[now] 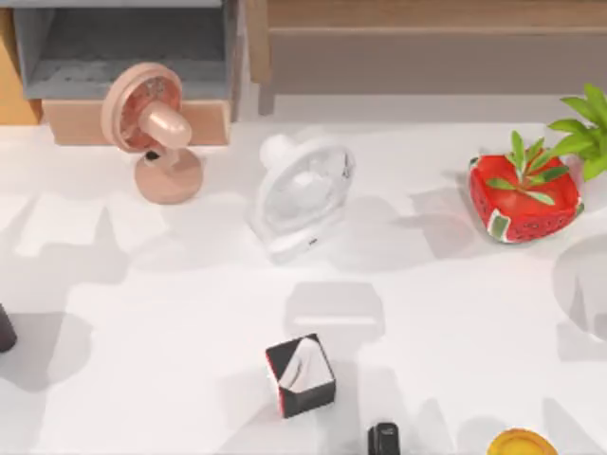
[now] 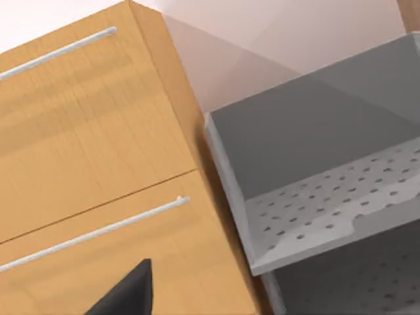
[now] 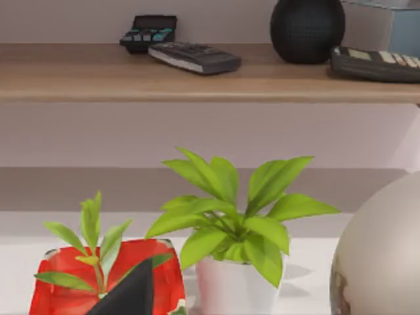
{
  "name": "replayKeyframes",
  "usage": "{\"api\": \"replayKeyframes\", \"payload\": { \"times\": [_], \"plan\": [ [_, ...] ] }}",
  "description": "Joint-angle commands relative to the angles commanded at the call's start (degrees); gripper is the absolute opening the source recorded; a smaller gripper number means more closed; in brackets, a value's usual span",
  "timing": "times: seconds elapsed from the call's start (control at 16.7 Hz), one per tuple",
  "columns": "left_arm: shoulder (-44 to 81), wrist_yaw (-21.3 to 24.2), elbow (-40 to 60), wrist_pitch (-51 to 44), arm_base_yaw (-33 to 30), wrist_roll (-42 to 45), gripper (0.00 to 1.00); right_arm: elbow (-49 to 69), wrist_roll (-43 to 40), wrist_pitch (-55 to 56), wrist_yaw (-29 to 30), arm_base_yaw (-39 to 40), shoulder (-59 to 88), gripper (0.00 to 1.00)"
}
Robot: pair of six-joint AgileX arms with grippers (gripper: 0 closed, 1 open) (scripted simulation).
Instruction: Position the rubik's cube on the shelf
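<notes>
Fingers first: whether those of either gripper are spread or pressed together, I cannot tell. A dark tip of the left gripper (image 2: 125, 295) faces a wooden cabinet (image 2: 85, 131) and a grey compartment (image 2: 315, 151). A dark tip of the right gripper (image 3: 131, 292) faces a red pot (image 3: 164, 269) and a leafy plant (image 3: 230, 216).

The shelf (image 1: 427, 14) runs along the bench's (image 1: 142, 379) far edge toward the right corner. In the right wrist view its plank (image 3: 197, 82) already carries a remote (image 3: 193, 58) and a dark ball (image 3: 307, 27), with bare wood between them.

Where the rubik's cube lies I cannot tell, so I judge this the opening step, before any grasp. The next move calls for finding the cube, closing on it squarely, then lifting it over the pot and plant to that bare stretch.
</notes>
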Motion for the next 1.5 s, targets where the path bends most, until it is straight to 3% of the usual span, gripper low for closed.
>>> {"api": "replayKeyframes", "payload": {
  "times": [0.6,0.9,1.14,1.5],
  "plan": [
    [62.69,12.34,29.09,31.02,10.83,41.83,1.0,0.0,0.0,0.0,0.0,0.0,0.0,1.0],
    [87.57,16.68,38.72,42.03,16.26,59.7,1.0,0.0,0.0,0.0,0.0,0.0,0.0,1.0],
    [97.69,18.4,42.57,46.61,19.02,68.08,1.0,0.0,0.0,0.0,0.0,0.0,0.0,1.0],
    [99.05,18.57,42.84,47.12,19.19,69.31,1.0,0.0,0.0,0.0,0.0,0.0,0.0,1.0]
  ]
}}
